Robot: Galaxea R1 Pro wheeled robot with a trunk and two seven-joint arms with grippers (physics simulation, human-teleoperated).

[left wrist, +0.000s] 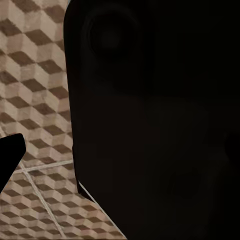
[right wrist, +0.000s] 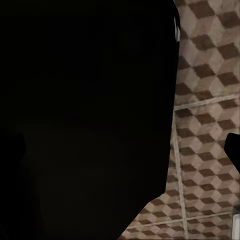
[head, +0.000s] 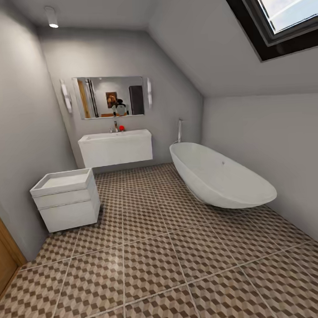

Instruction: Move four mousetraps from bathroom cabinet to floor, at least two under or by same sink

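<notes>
Matte black body (left wrist: pixel 150 125), rounded edges

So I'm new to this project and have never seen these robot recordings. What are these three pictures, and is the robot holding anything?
These are simulator renders from a wheeled robot with two arms. The big picture is from a camera on its head, looking into a bathroom: a wall-hung white bathroom sink under a mirror, a small white drawer unit to the left, an oval bathtub to the right, and the bathroom floor with its cube-pattern tiles. An orange-brown wooden edge shows at far left. The other two pictures come from cameras near each gripper. Both are mostly blocked by a dark shape close to the lens, with floor tiles beside it. I cannot tell whether the grippers are open or holding anything.
</notes>
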